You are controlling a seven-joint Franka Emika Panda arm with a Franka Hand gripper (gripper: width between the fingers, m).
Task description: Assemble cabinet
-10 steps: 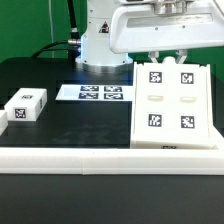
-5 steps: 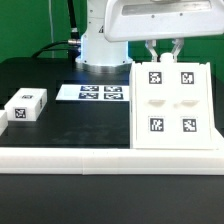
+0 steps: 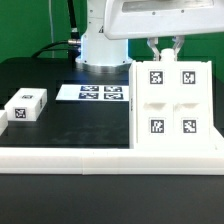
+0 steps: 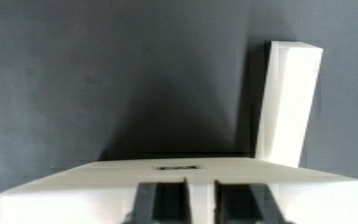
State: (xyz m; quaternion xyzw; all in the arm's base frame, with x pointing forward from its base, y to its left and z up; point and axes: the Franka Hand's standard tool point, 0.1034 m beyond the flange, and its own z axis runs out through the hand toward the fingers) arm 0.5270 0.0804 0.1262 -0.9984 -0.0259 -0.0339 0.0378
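Cabinet (image 3: pixel 171 105) stands as the landmark: a white boxy body with four tagged face panels, set on the black tabletop (image 3: pixel 80 125) at the exterior view's right, its lower edge against the long white rail (image 3: pixel 100 156) that runs along the near side. Directly above the cabinet's top edge hangs the gripper (image 3: pixel 165 47), its two fingers angled inward and nearly closed, apparently pinching a small white piece that stands on the top. In the wrist view the fingers (image 4: pixel 162 202) stand close together with only a narrow gap, right over the cabinet's white top (image 4: pixel 176 170), and one long white bar lies flat on the table beyond it. Whether the fingers truly grip the small piece or merely touch it cannot be told. Beyond the cabinet, toward the exterior view's left, lies the marker board (image 3: pixel 90 92), and farther left, well apart, a small white tagged block (image 3: pixel 26 104).
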